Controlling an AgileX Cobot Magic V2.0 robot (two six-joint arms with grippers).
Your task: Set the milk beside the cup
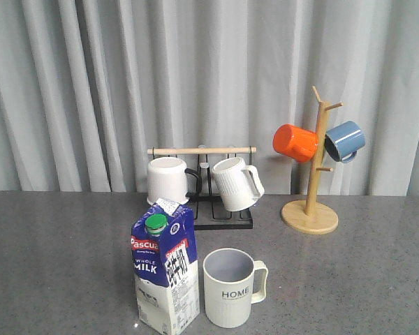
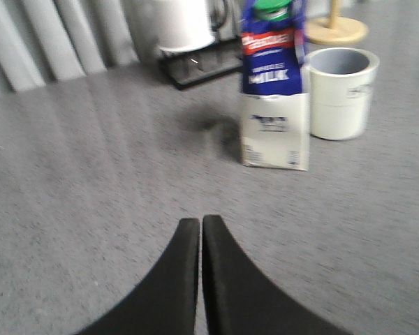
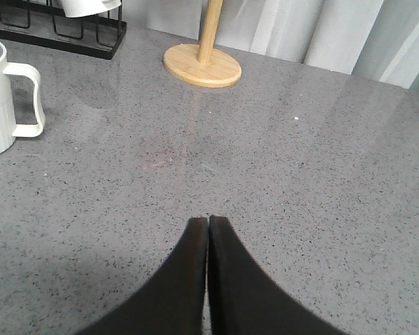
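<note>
The milk stands upright on the grey table, dark blue above, white below, green cap on top. The cup with "HOME" on it stands just right of it, handle to the right, a narrow gap between them. In the left wrist view the milk and the cup stand some way ahead of my left gripper, which is shut and empty. My right gripper is shut and empty over bare table; the cup's edge and handle show off to one side. Neither gripper shows in the front view.
A black rack with a wooden bar at the back holds a plain white mug and a smaller ribbed white mug. A wooden mug tree at the back right carries an orange mug and a blue mug. Grey curtain behind.
</note>
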